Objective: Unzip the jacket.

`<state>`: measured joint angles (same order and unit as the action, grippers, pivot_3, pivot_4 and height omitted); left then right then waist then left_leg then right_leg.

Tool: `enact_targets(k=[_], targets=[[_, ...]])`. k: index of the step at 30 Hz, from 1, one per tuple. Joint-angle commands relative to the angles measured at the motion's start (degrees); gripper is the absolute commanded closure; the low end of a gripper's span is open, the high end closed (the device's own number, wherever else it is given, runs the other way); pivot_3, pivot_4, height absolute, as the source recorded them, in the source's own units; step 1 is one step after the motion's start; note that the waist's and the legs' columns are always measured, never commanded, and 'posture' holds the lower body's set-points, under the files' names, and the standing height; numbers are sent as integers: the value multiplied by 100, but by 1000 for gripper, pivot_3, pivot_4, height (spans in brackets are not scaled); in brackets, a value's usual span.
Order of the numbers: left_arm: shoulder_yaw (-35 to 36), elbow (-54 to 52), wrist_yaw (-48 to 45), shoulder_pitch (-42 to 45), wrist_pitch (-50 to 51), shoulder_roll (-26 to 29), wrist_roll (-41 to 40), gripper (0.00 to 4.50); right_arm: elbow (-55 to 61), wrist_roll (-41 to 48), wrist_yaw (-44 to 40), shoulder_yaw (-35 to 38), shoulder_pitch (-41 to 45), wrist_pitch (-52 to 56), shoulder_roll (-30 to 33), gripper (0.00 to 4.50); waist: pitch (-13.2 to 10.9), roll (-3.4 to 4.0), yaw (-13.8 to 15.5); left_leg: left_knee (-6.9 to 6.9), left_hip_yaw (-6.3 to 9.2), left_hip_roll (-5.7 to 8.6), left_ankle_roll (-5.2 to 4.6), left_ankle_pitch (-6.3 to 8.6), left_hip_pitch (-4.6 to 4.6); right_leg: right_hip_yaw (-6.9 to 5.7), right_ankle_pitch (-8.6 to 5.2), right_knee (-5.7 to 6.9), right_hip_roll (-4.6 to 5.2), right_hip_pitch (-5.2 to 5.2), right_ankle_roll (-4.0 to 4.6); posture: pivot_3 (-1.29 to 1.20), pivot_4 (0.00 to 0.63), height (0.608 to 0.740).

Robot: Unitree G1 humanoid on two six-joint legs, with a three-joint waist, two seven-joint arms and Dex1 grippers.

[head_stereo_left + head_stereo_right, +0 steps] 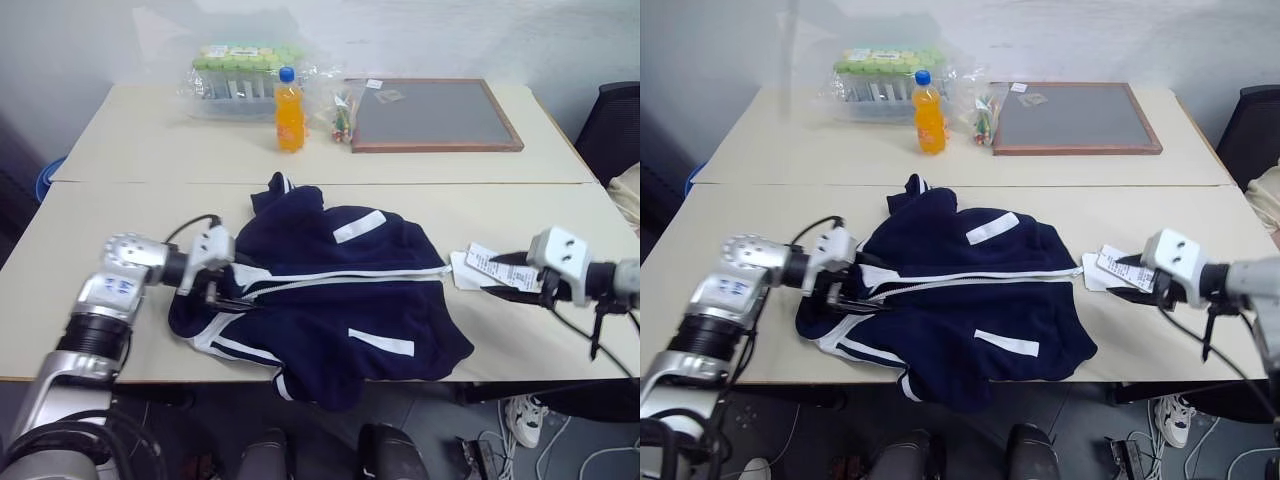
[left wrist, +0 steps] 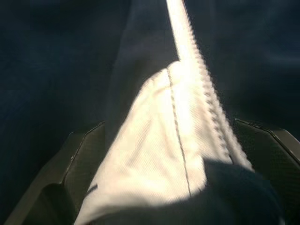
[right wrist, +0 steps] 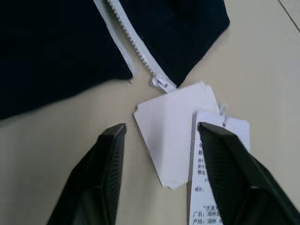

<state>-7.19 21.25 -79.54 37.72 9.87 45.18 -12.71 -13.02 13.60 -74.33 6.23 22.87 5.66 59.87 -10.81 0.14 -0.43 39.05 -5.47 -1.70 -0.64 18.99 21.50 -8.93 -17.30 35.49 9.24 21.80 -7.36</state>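
The navy-blue jacket (image 1: 330,300) with white stripes lies crumpled on the near table, its white zipper (image 1: 350,275) running left to right. My left gripper (image 1: 215,290) sits at the jacket's left end, fingers (image 2: 70,173) spread wide, with white trim (image 2: 159,140) lying between them. At the right end my right gripper (image 3: 159,129) hovers open just above the white paper tag (image 3: 178,136), holding nothing. The zipper pull (image 3: 161,84) lies a little beyond its fingertips, at the jacket's edge.
On the far table stand an orange drink bottle (image 1: 289,110), a wrapped pack of green-capped containers (image 1: 240,75), a small bag of items (image 1: 340,115) and a framed grey board (image 1: 430,115). A black chair (image 1: 615,125) is at the right.
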Motion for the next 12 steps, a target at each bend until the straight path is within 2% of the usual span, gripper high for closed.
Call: enact_targets(k=[1, 3, 9, 12], targets=[[668, -638, -494, -75, 890, 782, -640, 0, -352, 534, -1179, -17, 663, 791, 545, 702, -6, 2, 4, 0, 2, -1, 0, 0, 4, -1, 0, 0, 0, 4, 0, 0, 150, 740], [974, -786, -596, -216, 1195, 1172, -855, 0, -664, 652, -1631, -140, 1063, 1200, 777, 25, -6, 3, 4, -3, 2, -2, 0, 2, 5, -1, 0, -3, 0, 6, 0, 0, 150, 740], [2104, -810, -606, -814, 1613, 2282, -1137, 0, -2065, 745, -1817, -484, 1994, 1248, 1250, 25, -17, 9, 23, 0, -4, -1, -4, 8, 21, 1, 0, 0, 11, 25, 0, 0, 150, 740], [2501, -779, -481, -1202, 1536, 2436, -1155, 0, -2475, 683, -1817, -470, 2196, 1143, 1193, 25, -17, 9, 16, 2, -15, 3, -3, 7, 52, 3, 0, 7, 10, 60, 0, 0, 150, 740]])
